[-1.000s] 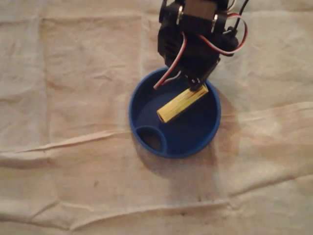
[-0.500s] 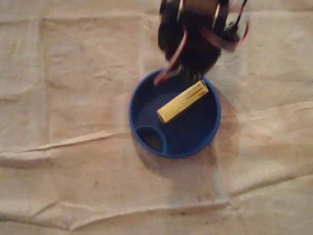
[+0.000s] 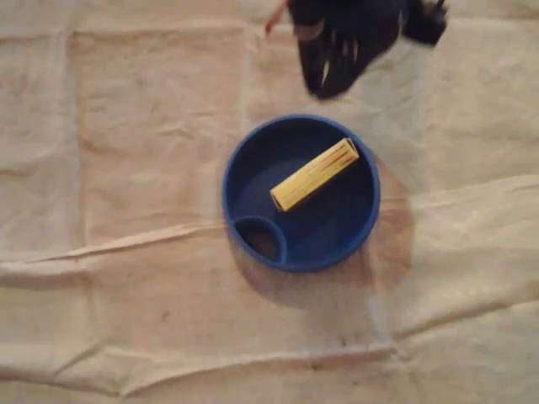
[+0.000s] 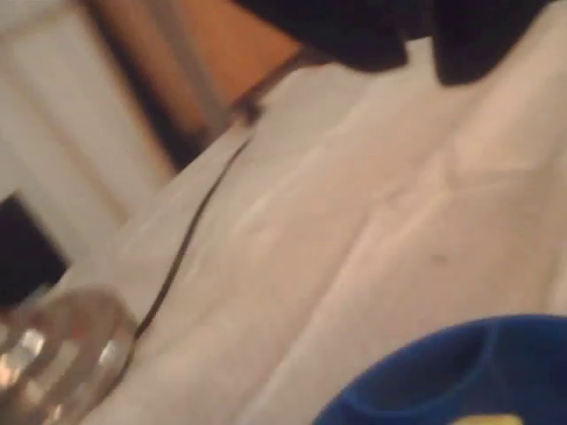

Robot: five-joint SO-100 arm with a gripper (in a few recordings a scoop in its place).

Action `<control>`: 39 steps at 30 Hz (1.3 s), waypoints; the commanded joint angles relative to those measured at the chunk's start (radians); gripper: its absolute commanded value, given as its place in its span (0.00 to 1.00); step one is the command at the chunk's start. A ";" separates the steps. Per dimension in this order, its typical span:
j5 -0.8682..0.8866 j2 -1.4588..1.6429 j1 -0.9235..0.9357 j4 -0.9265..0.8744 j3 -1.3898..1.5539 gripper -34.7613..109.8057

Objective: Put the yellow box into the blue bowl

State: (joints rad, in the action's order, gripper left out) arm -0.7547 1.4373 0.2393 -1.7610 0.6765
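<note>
Confirm yellow box (image 3: pixel 314 174) diagonal in blue bowl (image 3: pixel 328 225); cannot tell hand (image 3: pixel 337 76) open or closed, blurred at frame top; pull away straight up, keep off rim.

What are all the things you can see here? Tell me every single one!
yellow box: one, yellow, lying in the big part of the blue bowl, apart from the pincer.
blue bowl: one, blue, middle of the overhead view, with a small side pocket at its lower left.
cloth: one, beige and wrinkled, under everything.
cable: one, dark, running over the cloth in the wrist view.
shiny thing: one, see-through, lower left corner of the wrist view; too blurry to name.
pincer: one, black, blurred, beyond the bowl's upper rim at the top of the overhead view; open or shut, I cannot tell.
</note>
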 commanded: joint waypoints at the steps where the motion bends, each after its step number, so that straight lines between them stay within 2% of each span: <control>1: 0.057 0.204 -0.035 0.000 0.077 0.24; 20: 0.364 1.003 -0.387 0.003 0.729 0.24; 25: 0.431 1.180 -0.402 0.003 0.881 0.25; 33: 0.446 1.480 -0.390 0.003 1.146 0.25; 39: 0.479 1.660 -0.390 0.003 1.235 0.25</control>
State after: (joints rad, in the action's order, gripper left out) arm -0.3007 3.0434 -0.1565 -1.7610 1.9113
